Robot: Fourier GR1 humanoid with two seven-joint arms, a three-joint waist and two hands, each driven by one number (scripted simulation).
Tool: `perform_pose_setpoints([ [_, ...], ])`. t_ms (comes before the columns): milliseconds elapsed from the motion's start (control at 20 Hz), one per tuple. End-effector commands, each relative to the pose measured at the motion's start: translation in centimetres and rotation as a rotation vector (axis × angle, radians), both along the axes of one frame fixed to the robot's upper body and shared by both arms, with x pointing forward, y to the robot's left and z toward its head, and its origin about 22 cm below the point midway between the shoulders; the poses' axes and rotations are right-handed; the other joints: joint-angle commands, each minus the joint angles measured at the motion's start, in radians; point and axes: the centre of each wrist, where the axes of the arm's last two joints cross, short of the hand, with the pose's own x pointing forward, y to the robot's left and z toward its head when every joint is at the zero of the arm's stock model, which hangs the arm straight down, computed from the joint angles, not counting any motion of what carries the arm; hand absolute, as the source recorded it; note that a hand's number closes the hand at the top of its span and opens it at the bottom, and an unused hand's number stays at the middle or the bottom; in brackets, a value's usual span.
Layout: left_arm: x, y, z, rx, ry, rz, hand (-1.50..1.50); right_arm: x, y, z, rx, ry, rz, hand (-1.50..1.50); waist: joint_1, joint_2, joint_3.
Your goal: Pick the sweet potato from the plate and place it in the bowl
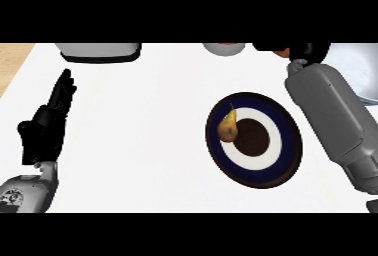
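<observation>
Right hand (304, 51) at top edge — orange bit (280, 51) beside it, perhaps the sweet potato.

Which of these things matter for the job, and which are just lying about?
Job: plate, bowl, right hand, orange bit beside it, probably the sweet potato.
Lying about: pear on the plate, large grey item, small grey item, left hand resting open.

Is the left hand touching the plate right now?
Apart. In the head view the left hand rests open near the left edge, with bare white counter between it and the plate.
</observation>
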Motion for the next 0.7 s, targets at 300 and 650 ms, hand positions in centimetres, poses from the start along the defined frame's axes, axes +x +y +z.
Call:
perform_pose_setpoints([
  [300,-0.5,-0.8,-0.6,0.003,-0.013,-0.023,0.0,-1.5,-14.6,-1.0,-0.081,-0.099,-0.184,1.5,0.025,0.011,0.001],
  [650,-0.5,-0.2,-0.2,-0.005,-0.017,-0.041,0.0,-3.8,-21.3,-4.3,-0.296,0.033,-0.326,1.5,0.046,0.018,0.002],
])
